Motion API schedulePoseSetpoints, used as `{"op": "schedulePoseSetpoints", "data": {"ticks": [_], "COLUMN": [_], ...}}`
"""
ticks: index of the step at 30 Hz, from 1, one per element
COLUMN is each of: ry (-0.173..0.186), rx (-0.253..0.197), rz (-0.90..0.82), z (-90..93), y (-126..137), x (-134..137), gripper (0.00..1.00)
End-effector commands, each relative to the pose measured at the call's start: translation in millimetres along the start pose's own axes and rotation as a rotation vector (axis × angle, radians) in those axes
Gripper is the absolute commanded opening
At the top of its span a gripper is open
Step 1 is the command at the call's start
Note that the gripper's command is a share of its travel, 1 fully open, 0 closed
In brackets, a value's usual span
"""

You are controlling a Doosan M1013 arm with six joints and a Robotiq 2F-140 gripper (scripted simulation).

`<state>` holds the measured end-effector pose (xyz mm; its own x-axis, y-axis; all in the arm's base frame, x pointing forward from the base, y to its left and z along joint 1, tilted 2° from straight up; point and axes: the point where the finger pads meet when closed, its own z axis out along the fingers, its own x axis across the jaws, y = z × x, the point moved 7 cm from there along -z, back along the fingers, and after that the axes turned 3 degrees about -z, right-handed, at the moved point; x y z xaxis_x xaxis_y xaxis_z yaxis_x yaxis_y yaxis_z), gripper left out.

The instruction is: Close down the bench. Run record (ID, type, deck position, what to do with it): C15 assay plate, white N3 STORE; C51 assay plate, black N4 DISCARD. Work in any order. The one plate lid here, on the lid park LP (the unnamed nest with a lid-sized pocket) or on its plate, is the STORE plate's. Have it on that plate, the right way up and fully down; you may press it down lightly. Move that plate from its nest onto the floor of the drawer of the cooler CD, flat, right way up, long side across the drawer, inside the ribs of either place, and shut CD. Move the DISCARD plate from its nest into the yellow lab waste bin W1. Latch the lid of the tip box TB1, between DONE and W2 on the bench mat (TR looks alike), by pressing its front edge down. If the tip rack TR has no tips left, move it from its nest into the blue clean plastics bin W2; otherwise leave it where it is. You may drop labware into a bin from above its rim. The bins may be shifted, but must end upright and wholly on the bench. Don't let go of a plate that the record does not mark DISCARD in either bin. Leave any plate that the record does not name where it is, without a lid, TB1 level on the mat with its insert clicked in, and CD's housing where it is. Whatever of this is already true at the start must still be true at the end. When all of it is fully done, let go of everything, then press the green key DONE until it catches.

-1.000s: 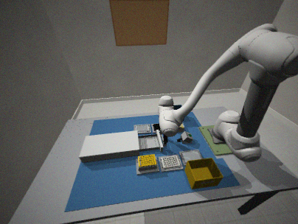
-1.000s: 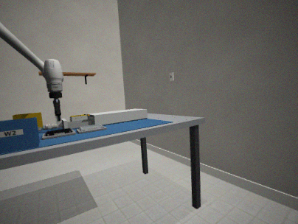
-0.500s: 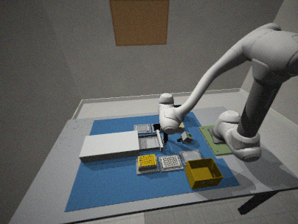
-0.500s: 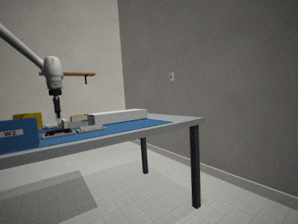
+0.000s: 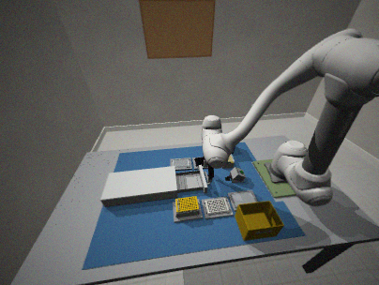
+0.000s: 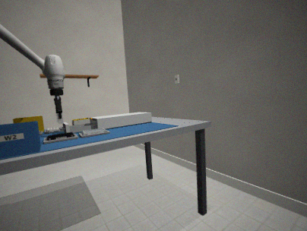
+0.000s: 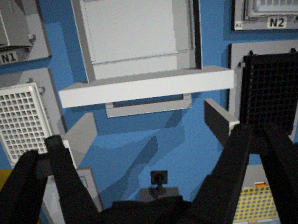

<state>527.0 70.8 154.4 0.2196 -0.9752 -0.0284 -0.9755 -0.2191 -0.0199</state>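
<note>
The cooler CD [image 5: 138, 185] has its drawer [image 5: 189, 180] pulled out; in the wrist view the drawer floor [image 7: 134, 35] is pale and flat behind the white front panel [image 7: 145, 86] and its handle [image 7: 147, 106]. My gripper [image 7: 148, 117] is open and empty, a little above the mat just outside that handle; it also shows in the top view [image 5: 210, 174] and the exterior view [image 6: 58, 114]. The white plate [image 7: 22, 122] [image 5: 217, 206] lies in its nest with open wells. The black plate [image 7: 270, 92] lies in its nest at the back. The lid [image 5: 242, 198] lies on a nest beside the white plate.
The yellow bin W1 [image 5: 259, 219] stands at the front right. A yellow tip rack [image 5: 188, 204] sits beside the white plate. Another nest, N2 [image 7: 276, 22], holds a grey plate. A small pale box [image 5: 236, 174] stands right of my gripper. The blue bin W2 [image 6: 15, 142] is in the exterior view.
</note>
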Motion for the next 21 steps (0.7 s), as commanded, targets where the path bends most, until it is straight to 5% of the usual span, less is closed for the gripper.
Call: {"op": "schedulePoseSetpoints", "data": {"ticks": [1,21], "ry": [0.0,0.0], "rx": [0.0,0.0], "rz": [0.0,0.0], "z": [-1.4,-25.4], "y": [0.0,0.0], "x": [0.0,0.0], "gripper": [0.87,0.87]}}
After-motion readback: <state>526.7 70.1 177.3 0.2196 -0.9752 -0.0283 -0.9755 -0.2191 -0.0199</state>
